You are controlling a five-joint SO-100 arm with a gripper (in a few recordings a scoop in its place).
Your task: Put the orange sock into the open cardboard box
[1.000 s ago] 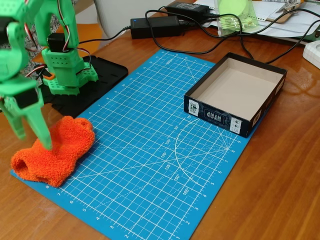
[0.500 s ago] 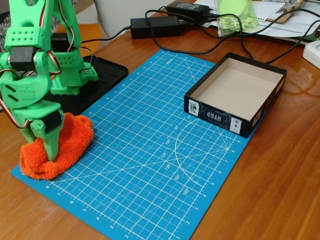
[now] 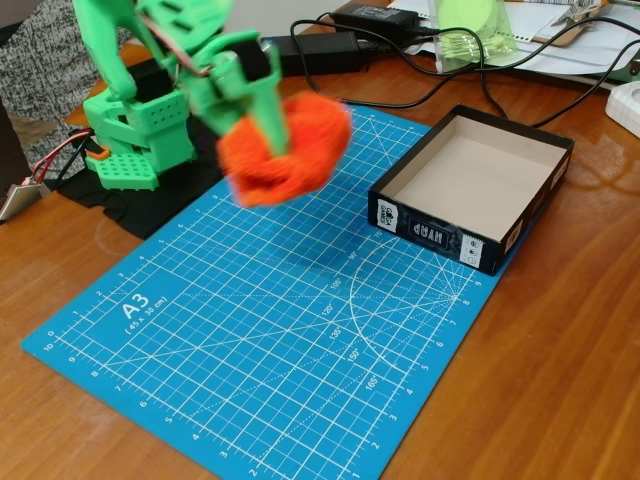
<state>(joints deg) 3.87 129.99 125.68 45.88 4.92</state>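
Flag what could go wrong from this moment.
The orange sock hangs bunched and motion-blurred from the end effector, so it may slip free mid-swing onto the blue cutting mat. Its drooping bulk could also catch the near wall of the open cardboard box and shove it.

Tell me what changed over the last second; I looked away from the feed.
The gripper closed on the orange sock, lifted it off the mat's near-left corner and swung it up and right toward the open cardboard box; it now hangs blurred above the blue cutting mat. Box, mat and cables stayed put.
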